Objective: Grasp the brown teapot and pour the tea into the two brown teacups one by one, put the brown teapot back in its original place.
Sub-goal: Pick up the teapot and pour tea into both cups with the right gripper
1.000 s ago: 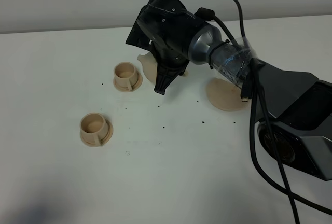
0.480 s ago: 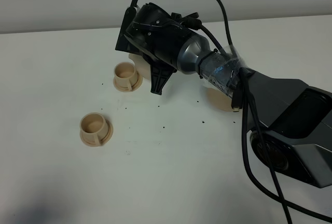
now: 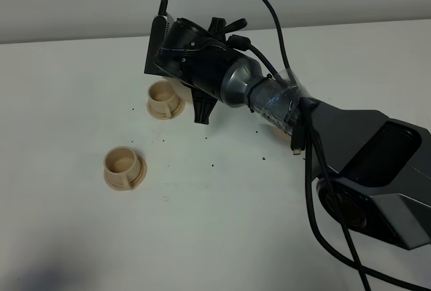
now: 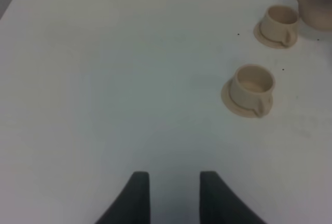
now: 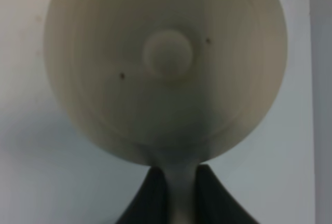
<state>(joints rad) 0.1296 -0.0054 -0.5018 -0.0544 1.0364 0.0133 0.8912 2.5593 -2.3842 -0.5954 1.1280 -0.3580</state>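
The brown teapot (image 5: 166, 68) fills the right wrist view, lid and knob facing the camera. My right gripper (image 5: 179, 195) is shut on its loop handle. In the high view the right gripper (image 3: 202, 110) reaches across to the left, right beside the far teacup (image 3: 165, 99), and its black wrist hides the teapot. The near teacup (image 3: 123, 168) stands apart at the front left. The left wrist view shows both teacups (image 4: 277, 24) (image 4: 251, 86) and the teapot (image 4: 317, 7), spout toward the far one. My left gripper (image 4: 174, 198) is open and holds nothing. The right arm covers the saucer.
Small dark specks (image 3: 212, 166) dot the white table (image 3: 202, 223) between the cups and the arm. The right arm's grey body and cables (image 3: 357, 170) fill the right side of the high view. A grey wall (image 3: 81, 1) runs behind the table's far edge.
The right arm has swung left with the teapot, up to the far teacup. Its wrist now covers the teapot and the arm covers the saucer. The cups have not moved.
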